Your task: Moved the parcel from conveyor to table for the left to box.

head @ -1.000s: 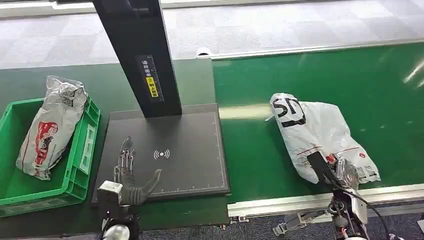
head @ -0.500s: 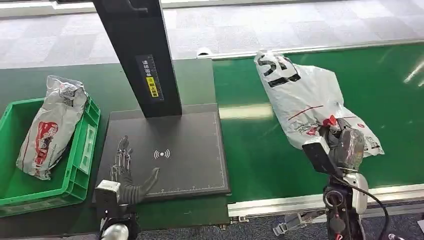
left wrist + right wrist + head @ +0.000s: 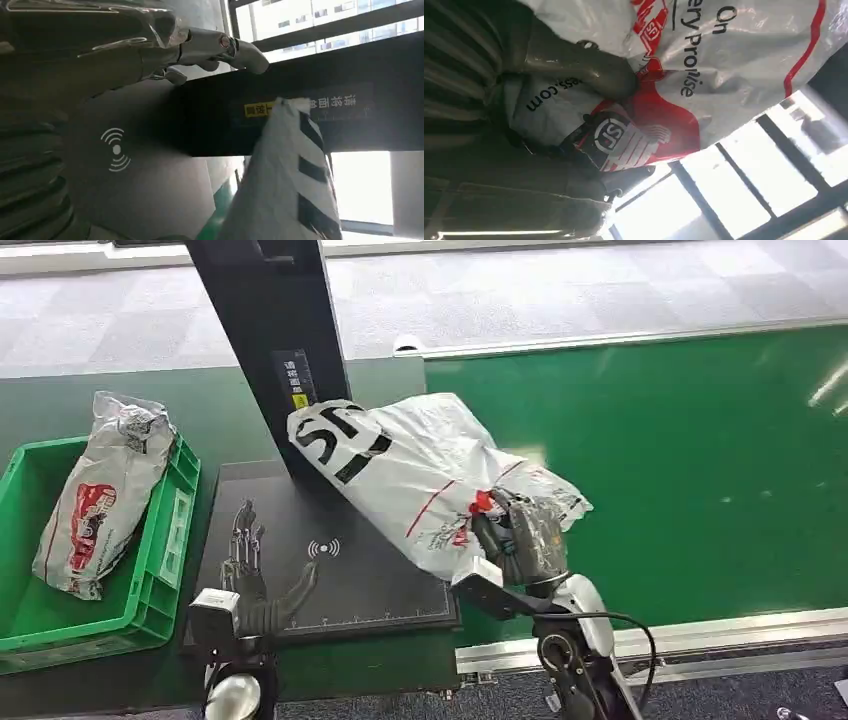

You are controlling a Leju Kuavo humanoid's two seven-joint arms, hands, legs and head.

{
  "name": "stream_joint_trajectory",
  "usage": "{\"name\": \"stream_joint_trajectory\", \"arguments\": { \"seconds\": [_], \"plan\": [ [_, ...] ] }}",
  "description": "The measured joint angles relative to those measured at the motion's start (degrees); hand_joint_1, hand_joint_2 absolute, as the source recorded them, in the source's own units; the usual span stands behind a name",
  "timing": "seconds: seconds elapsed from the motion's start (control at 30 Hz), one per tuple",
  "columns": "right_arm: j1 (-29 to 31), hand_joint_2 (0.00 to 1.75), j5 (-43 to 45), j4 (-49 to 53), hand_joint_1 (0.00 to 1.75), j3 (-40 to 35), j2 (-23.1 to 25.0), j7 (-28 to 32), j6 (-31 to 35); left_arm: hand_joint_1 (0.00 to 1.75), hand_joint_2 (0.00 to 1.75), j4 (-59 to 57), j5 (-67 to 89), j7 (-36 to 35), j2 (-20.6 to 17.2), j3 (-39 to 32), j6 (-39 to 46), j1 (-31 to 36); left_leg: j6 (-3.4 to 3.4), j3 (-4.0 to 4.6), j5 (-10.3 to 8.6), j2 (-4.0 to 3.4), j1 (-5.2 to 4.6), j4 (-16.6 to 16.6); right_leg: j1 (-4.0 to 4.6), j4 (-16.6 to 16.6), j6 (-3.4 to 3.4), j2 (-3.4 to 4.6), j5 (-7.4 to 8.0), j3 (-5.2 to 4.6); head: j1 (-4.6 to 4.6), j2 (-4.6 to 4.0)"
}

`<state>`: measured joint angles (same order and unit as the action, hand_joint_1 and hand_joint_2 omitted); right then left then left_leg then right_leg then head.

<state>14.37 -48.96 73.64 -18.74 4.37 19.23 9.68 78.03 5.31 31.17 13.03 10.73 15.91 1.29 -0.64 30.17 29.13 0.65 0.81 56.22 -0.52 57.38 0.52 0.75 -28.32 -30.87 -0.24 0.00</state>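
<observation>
Even bright overhead light w/ glare streaks on conveyor (image 3: 700,460); wrist views backlit by blown-out windows.

Silver arms, black cable at the right wrist, grey ribbed robot hand (image 3: 250,585) covers

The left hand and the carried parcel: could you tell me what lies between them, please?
In the head view, only bare dark scanner pad with its wireless symbol separates the left hand from the parcel.

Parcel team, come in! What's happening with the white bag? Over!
Right hand grips white parcel, held over the dark pad. Left hand open, held above the pad. Black post close behind parcel.
</observation>
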Motion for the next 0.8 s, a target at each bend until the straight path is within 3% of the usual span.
{"name": "stream_joint_trajectory", "arguments": {
  "seconds": [0.63, 0.67, 0.8],
  "plan": [
    [2.64, 1.75, 5.25, -15.53, 1.71, -15.82, 5.65, 1.11, -3.02, 0.00, 1.75, -2.91, -1.66, -0.31, -0.17, 0.13, 1.91, 2.15, -0.01, 0.01, 0.00, 0.00, 0.07, -0.01, 0.05, 0.00, -0.01, 0.00, -0.01, -0.03, 0.00, 0.00],
    [3.10, 1.75, 5.75, -16.98, 0.00, -16.42, 5.82, 1.11, -3.02, 0.00, 1.75, -3.06, -1.73, -0.39, -0.20, 0.13, 1.91, 2.27, -0.01, 0.02, 0.00, 0.00, 0.07, -0.01, 0.05, 0.00, -0.01, 0.00, -0.01, -0.02, 0.00, 0.00],
    [4.21, 1.75, 6.84, -20.86, 0.00, -17.78, 6.39, 0.59, -2.80, 0.00, 1.75, -3.46, -1.73, -0.44, -0.31, 0.11, 1.86, 2.36, -0.01, 0.02, 0.00, 0.00, 0.05, 0.00, 0.03, 0.00, -0.01, 0.00, -0.01, -0.02, 0.02, 0.00]
  ]
}}
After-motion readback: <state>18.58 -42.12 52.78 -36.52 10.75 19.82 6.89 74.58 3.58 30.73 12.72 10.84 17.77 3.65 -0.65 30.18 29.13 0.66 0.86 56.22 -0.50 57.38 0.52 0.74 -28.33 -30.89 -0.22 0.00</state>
